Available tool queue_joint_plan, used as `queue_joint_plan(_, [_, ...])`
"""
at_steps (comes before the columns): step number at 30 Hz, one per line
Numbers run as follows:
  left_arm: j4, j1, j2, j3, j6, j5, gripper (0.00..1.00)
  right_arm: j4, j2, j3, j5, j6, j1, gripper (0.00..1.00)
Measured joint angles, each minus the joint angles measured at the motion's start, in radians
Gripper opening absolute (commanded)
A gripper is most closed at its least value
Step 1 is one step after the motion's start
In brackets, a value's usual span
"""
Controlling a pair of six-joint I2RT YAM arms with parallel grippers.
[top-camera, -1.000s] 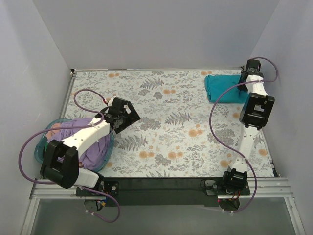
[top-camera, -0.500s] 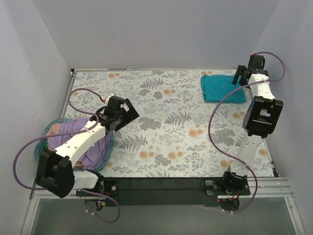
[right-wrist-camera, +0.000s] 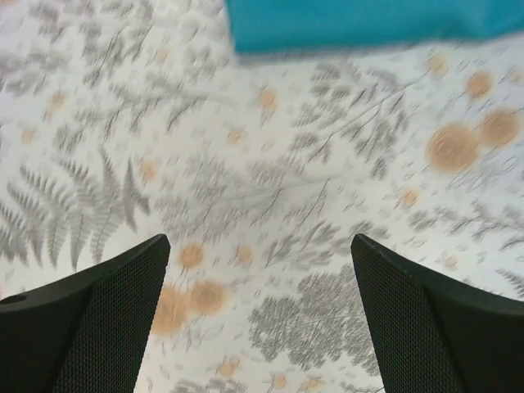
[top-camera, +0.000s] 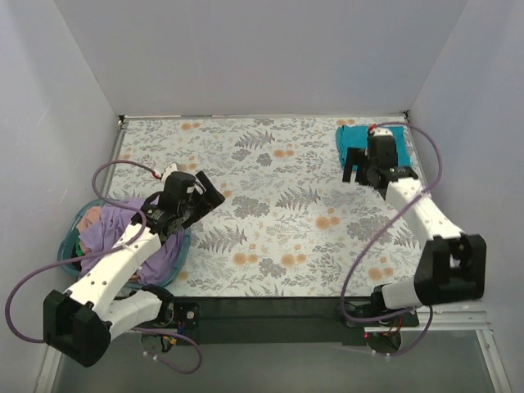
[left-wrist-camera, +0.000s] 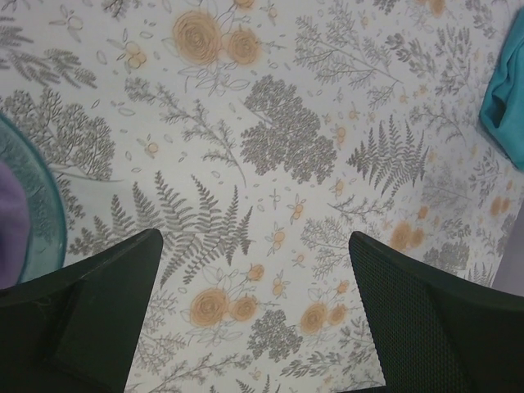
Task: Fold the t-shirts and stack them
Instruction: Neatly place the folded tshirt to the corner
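Observation:
A folded teal-blue t-shirt lies at the far right of the table, partly behind my right arm. In the right wrist view the teal t-shirt fills the top edge. My right gripper hangs open just in front of that shirt, over the flowered cloth; the right gripper has nothing between its fingers. A lavender t-shirt is heaped in the blue basket at the left, with a pinkish one beside it. My left gripper stands open and empty, right of the basket.
The basket's rim shows at the left of the left wrist view, and the teal t-shirt at its right edge. Grey walls close the table on three sides. Purple cables loop from both arms.
My right gripper opened, let go of the teal t-shirt and drew back from the far right corner toward the middle. The left arm pulled back a little toward the basket.

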Motion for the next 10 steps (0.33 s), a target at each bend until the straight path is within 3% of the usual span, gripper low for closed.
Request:
queue_joint_plan(5, [-0.041,0.000,-0.095,-0.080,-0.026,-0.002,0.98,0.021,-0.374,-0.414,-0.044,0.088,0.105,0.98])
queue_joint_plan(10, [-0.054,0.000,-0.145,-0.118,-0.049,-0.004,0.98,0.026,-0.731,-0.663,-0.087,0.142,0.112,0.98])
